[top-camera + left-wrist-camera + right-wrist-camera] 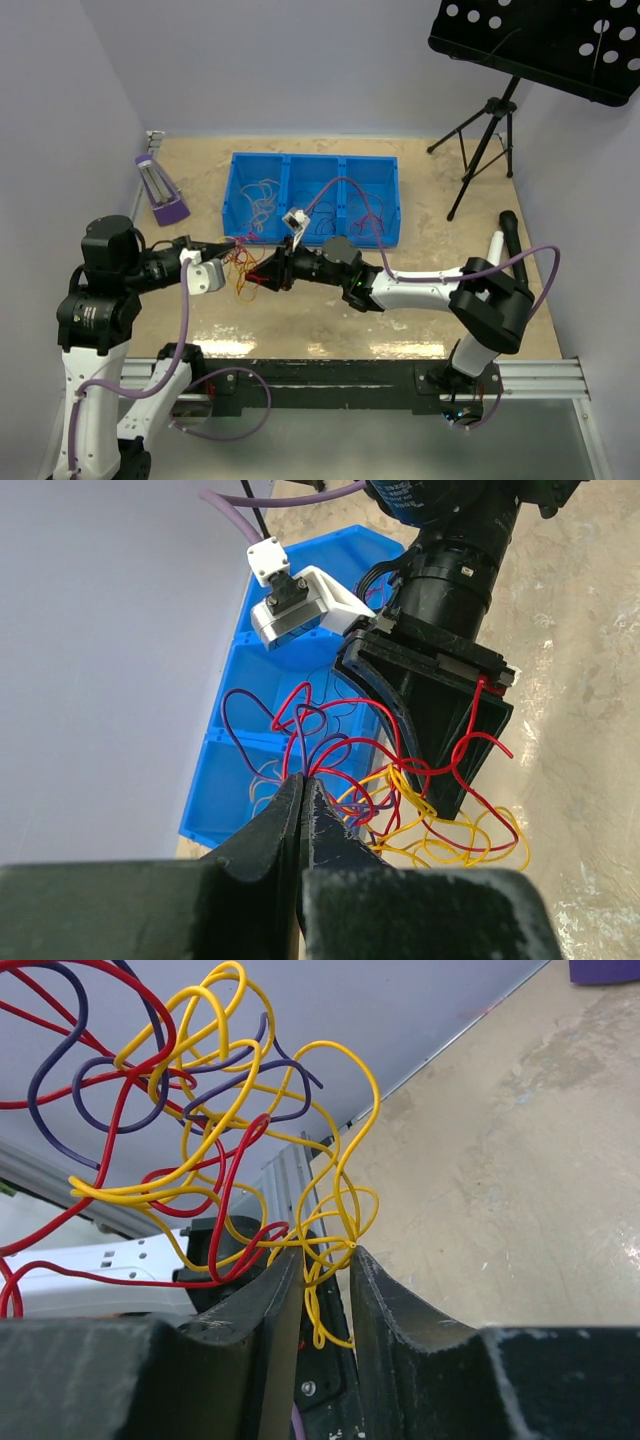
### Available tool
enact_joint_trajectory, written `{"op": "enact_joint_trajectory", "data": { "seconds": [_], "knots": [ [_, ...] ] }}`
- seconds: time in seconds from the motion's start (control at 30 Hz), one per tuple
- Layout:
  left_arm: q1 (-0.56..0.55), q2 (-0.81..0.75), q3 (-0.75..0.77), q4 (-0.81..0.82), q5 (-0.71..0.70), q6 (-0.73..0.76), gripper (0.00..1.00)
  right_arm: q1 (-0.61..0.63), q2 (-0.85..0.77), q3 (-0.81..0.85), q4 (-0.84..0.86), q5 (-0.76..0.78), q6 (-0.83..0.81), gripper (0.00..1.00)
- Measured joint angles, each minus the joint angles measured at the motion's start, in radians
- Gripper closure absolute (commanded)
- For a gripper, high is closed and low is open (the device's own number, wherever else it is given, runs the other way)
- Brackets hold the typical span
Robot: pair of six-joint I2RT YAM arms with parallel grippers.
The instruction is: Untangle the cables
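Observation:
The cables (246, 272) are a clump of red, yellow and purple wires held in the air between my two grippers, just in front of the blue bin. My left gripper (238, 243) is shut on them; in the left wrist view red and purple strands (310, 730) come out of its closed tips (302, 778). My right gripper (264, 274) faces it from the right. In the right wrist view its jaws (325, 1252) stand a little apart, with yellow loops (335, 1230) hanging in the gap, not pinched. The right gripper's black fingers (440, 730) lie among the red wires.
A blue three-compartment bin (236, 190) holding more loose wires stands behind the clump. A purple object (165, 200) lies at the back left by the wall. A tripod stand (480, 140) with a black perforated tray is at the back right.

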Motion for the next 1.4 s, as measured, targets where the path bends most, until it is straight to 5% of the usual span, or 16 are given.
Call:
{"op": "enact_joint_trajectory", "data": {
  "seconds": [0.2,0.67,0.93,1.23,1.4],
  "knots": [
    [0.000,-0.009,0.000,0.005,-0.005,0.000,1.00,0.000,-0.004,-0.009,-0.015,0.013,-0.011,0.87],
    [0.000,-0.029,-0.005,0.065,-0.090,-0.010,1.00,0.000,-0.179,-0.151,-0.195,0.128,-0.067,0.98],
    [0.000,-0.048,-0.076,0.237,-0.355,-0.140,1.00,-0.028,-0.390,-0.197,-0.389,0.238,-0.097,1.00],
    [0.000,-0.060,-0.232,0.452,-0.741,-0.254,1.00,-0.220,-0.729,-0.198,-0.624,0.377,-0.132,1.00],
    [0.000,-0.074,-0.267,0.506,-0.824,-0.260,1.00,-0.241,-0.785,-0.129,-0.749,0.449,-0.166,1.00]
  ]
}}
